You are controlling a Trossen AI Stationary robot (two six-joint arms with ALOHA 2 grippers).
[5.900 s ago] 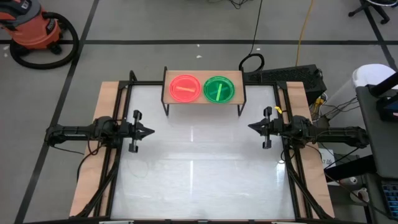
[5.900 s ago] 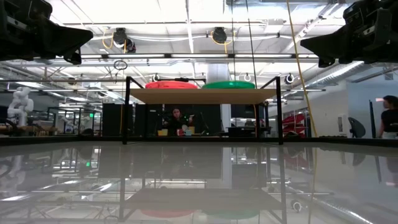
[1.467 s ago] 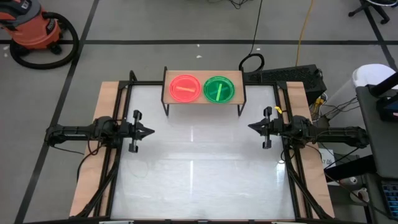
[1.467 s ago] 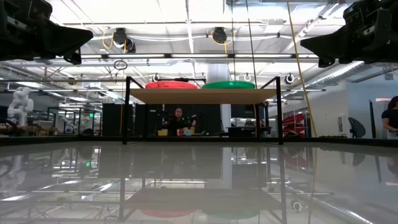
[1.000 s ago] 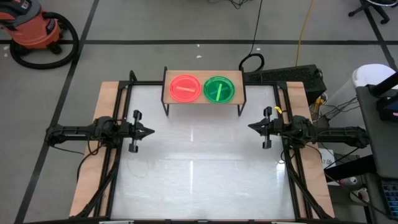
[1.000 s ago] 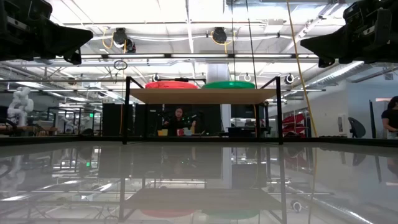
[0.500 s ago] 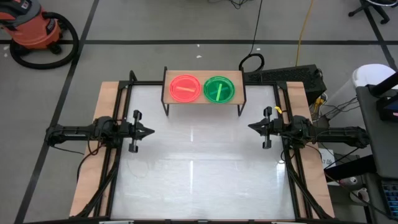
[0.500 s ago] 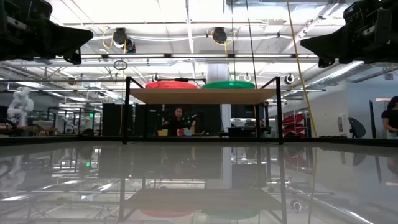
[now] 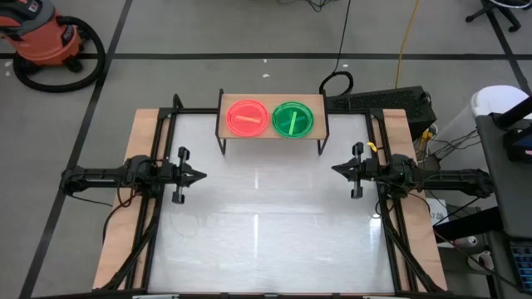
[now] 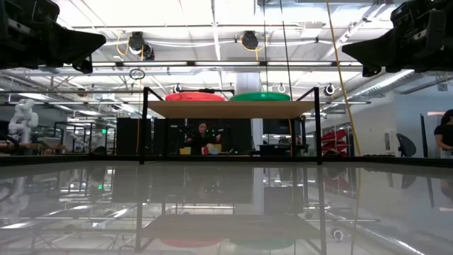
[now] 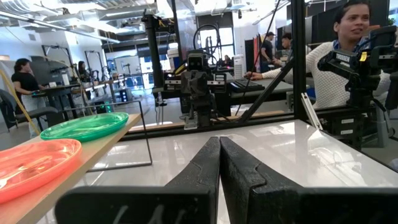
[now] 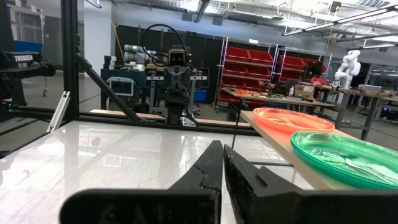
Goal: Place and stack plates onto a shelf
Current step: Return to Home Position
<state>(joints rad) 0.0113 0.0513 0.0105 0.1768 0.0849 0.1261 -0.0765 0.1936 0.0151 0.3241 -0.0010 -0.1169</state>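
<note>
The shelf (image 9: 273, 119), a light-wood board on thin black legs, stands at the table's far edge. On it sit an orange-pink stack of plates (image 9: 248, 116) on the left and a green stack of plates (image 9: 293, 119) on the right; how many plates each holds I cannot tell. Both stacks also show in the low view (image 10: 194, 96) (image 10: 260, 96) and the wrist views (image 11: 34, 162) (image 12: 345, 155). My left gripper (image 9: 203, 175) hovers at the table's left side, shut and empty. My right gripper (image 9: 334, 169) hovers at the right side, shut and empty.
The glossy white tabletop (image 9: 266, 224) spreads between the arms, framed by black rails and wood edges. An orange shop vacuum (image 9: 46, 37) sits on the floor far left. Cables and a dark box (image 9: 391, 104) lie right of the shelf. A person in a white sleeve (image 11: 336, 56) sits beyond the table.
</note>
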